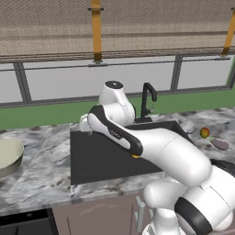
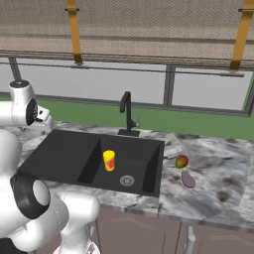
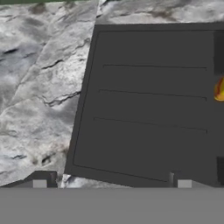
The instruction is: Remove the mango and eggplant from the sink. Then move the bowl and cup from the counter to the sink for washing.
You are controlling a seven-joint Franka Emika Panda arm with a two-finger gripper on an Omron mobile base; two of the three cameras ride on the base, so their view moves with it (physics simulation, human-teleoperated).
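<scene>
White robot gripper [image 3: 111,183] spread wide above the ribbed drainboard of the dark grey rectangular sink [image 2: 64,154]
Yellow cylindrical cup [image 2: 109,160] upright in the basin; red-orange mango [image 2: 182,161] and pale purple eggplant [image 2: 188,179] on the marbled counter [image 2: 218,173]; greenish-beige bowl [image 1: 7,156] left of sink

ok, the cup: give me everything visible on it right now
The cup is a small yellow cylinder with a red-orange marking on its side, smooth and glossy. It stands upright on the floor of the sink basin, left of the round drain and close to the step up to the ribbed drainer. Nothing grips it. In the hand view a yellow-orange sliver of it shows at the right edge.
</scene>
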